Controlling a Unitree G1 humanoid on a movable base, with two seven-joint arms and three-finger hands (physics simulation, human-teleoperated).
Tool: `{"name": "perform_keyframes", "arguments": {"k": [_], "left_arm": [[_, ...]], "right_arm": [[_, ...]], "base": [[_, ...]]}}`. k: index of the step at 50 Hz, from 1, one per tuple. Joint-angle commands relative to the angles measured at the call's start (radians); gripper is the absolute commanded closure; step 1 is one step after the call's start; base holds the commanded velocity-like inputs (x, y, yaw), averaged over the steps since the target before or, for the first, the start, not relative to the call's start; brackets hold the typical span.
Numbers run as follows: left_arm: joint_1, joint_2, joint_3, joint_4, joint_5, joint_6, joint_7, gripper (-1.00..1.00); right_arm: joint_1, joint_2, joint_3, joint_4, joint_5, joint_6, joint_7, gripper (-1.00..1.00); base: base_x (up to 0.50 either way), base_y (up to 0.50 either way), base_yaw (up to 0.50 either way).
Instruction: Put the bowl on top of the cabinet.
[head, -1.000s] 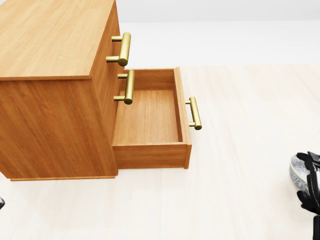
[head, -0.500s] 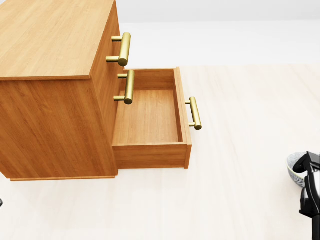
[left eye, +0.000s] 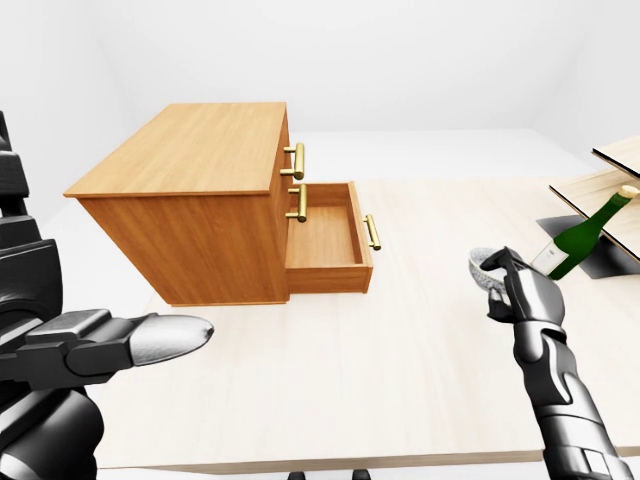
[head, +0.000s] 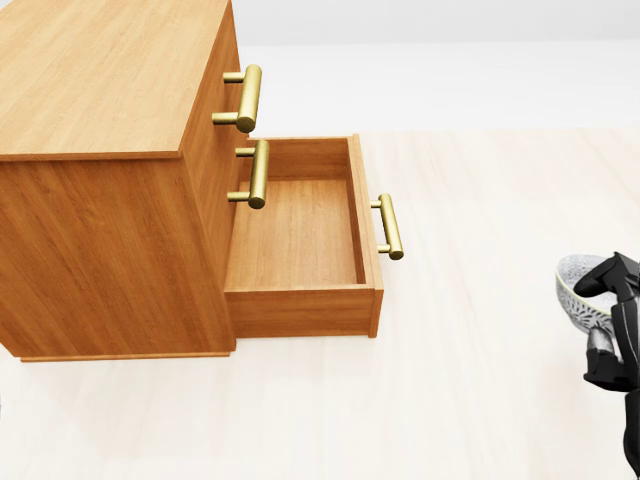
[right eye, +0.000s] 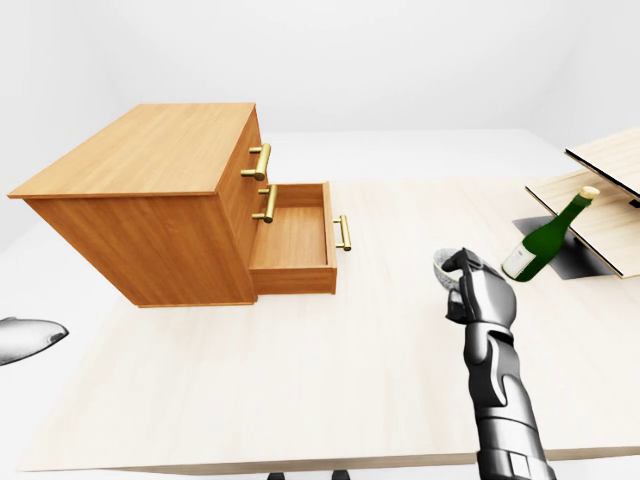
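Note:
The wooden cabinet stands on the pale table at the left of the eye views, its flat top bare. Its lowest drawer is pulled out and holds nothing. The small grey patterned bowl hangs above the table at the head view's right edge, well right of the drawer. My right hand is shut on the bowl's rim, and the black fingers hide its right part. My left hand rests low at the left of the left-eye view with fingers stretched out, holding nothing.
A green bottle leans on a dark tray beside slanted wooden boards at the far right. Brass handles stick out of the two shut upper drawers and the open one. The table's near edge runs along the bottom.
My right hand has carried the bowl up and slightly left in the head view, so more of the bowl shows. The cabinet and the camera have not moved.

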Motion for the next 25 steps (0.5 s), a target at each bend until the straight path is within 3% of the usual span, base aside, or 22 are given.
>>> {"name": "perform_keyframes", "arguments": {"k": [1,10,25], "left_arm": [[0.002,0.002,0.005,0.0,-0.003,0.0,0.0,-0.93],[0.003,0.011,0.016,0.0,-0.021,0.0,0.008,-0.93],[0.01,0.047,0.024,0.0,-0.068,0.0,0.046,-0.93]], "right_arm": [[-0.041,0.014,-0.026,-0.152,0.066,0.0,0.098,1.0],[-0.15,0.018,-0.011,-0.288,0.131,0.0,0.225,1.0],[-0.313,0.023,0.049,-0.341,0.134,0.0,0.293,1.0]], "base": [[0.0,0.0,0.0],[0.0,0.0,0.0],[0.0,0.0,0.0]]}}
